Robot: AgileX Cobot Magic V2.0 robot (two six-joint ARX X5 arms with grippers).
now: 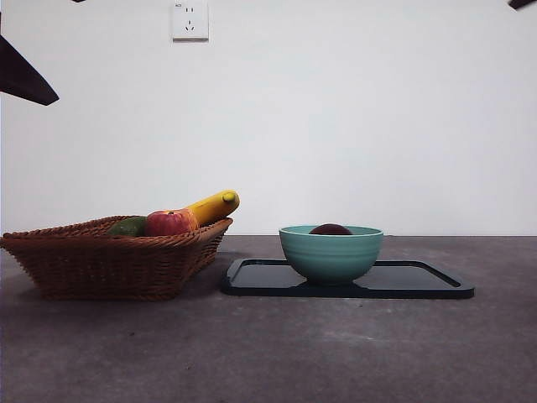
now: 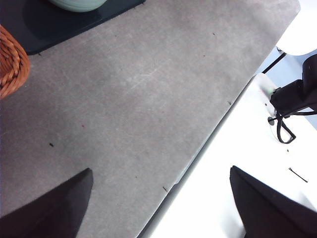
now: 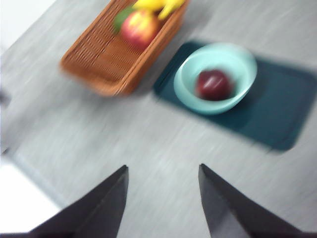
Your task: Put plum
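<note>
I find the plum (image 3: 213, 84) lying inside the teal bowl (image 1: 331, 252), which stands on the dark tray (image 1: 419, 281) beside the wicker basket (image 1: 109, 256) holding an apple (image 1: 170, 222). Left gripper (image 2: 161, 198) and right gripper (image 3: 163, 198) both hang spread apart, empty, above the table (image 1: 268, 353).

A woven wicker basket (image 1: 117, 260), a glossy ceramic-looking bowl (image 1: 331, 252) and a smooth dark tray (image 1: 419, 281) sit on the matt grey table (image 1: 268, 353).
</note>
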